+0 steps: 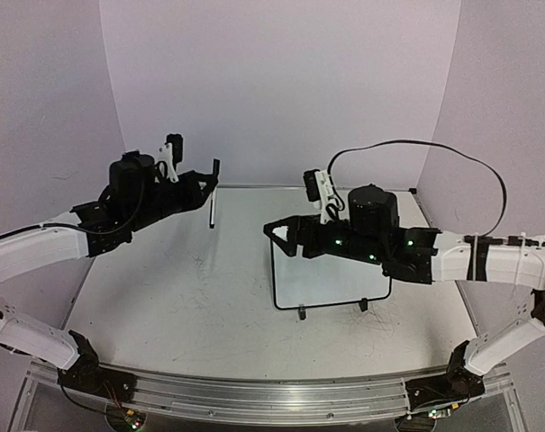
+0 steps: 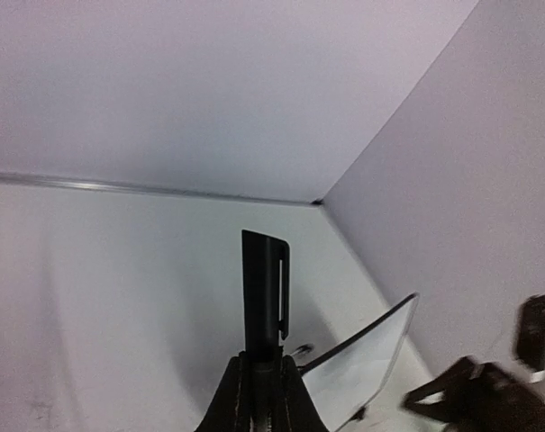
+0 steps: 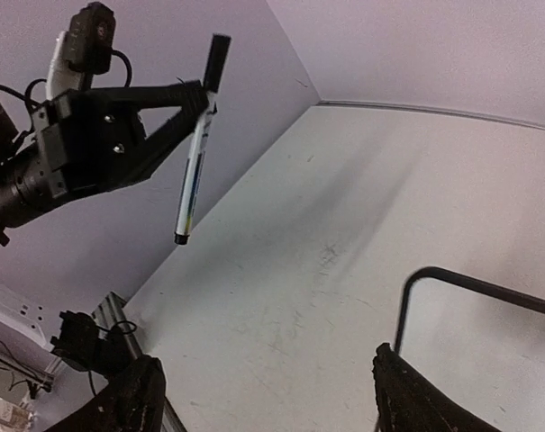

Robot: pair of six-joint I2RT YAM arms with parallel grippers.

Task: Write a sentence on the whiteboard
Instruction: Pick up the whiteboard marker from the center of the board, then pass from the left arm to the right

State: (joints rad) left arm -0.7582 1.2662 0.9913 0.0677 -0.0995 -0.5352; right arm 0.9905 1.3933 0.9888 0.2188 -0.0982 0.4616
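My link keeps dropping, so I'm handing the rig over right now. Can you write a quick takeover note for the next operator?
Left end effector: shut on the marker, held above the table, clip cap on top, apparently on.
Right end effector: open, empty, at the far left corner of the whiteboard.
Whiteboard: on the table, right of centre, looks blank.
Done: marker picked up.
Left: uncap the marker, write the sentence.

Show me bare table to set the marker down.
Bare: the table left of the whiteboard, below the raised marker in the left gripper, and the strip before the near rail. Crowded: the whiteboard's far-left corner, under the right gripper.
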